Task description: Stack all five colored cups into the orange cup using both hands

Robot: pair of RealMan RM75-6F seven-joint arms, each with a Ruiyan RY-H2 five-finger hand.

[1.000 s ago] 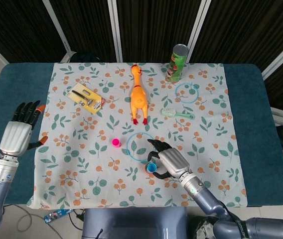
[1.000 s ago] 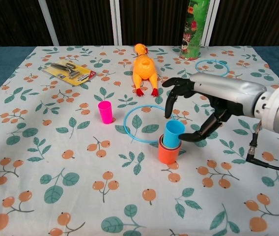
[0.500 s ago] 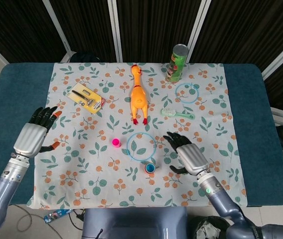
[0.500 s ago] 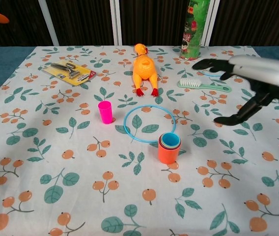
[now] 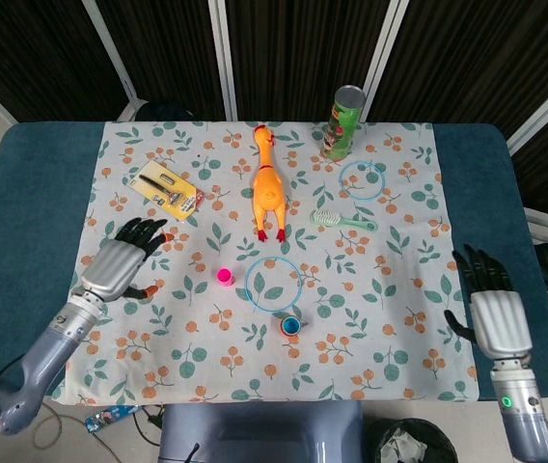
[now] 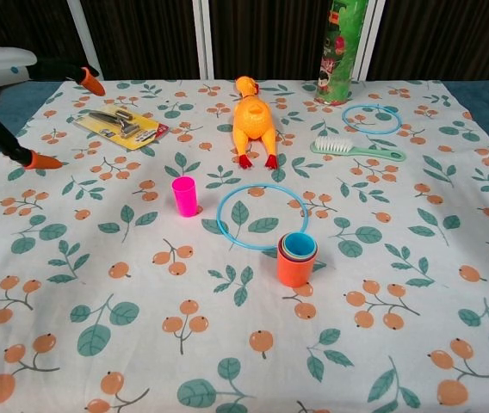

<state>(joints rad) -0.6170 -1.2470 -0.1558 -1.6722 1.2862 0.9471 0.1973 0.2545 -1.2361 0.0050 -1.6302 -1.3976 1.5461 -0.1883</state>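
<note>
Two hands: both hold nothing.
Left hand (image 5: pixel 120 267): fingers spread, dark with orange tips, over the cloth's left part, well apart from the cups.
Right hand (image 5: pixel 494 316): fingers spread, at the right edge of the cloth, touching nothing I can see; outside the chest view.
Orange cup (image 6: pixel 296 268): upright just below the larger ring; nested in it are smooth plastic cups, blue (image 6: pixel 299 246) innermost, with a pink and a pale rim around it; exact count unclear.
Pink cup (image 6: pixel 185 195): one, upright, alone, left of the ring.
Blue rings: two thin hoops, the larger (image 6: pixel 264 217) mid-cloth, the smaller (image 6: pixel 372 118) near the can.
Rubber chicken (image 6: pixel 254 122): one, glossy orange, lying flat.
Green brush (image 6: pixel 357 150): one, bristled.
Chip can (image 5: pixel 342 122): one green cylinder, upright.
Carded tool pack (image 5: pixel 166 188): one, yellow.
Tablecloth (image 6: pixel 98 275): leaf-and-fruit print, wrinkled.
</note>
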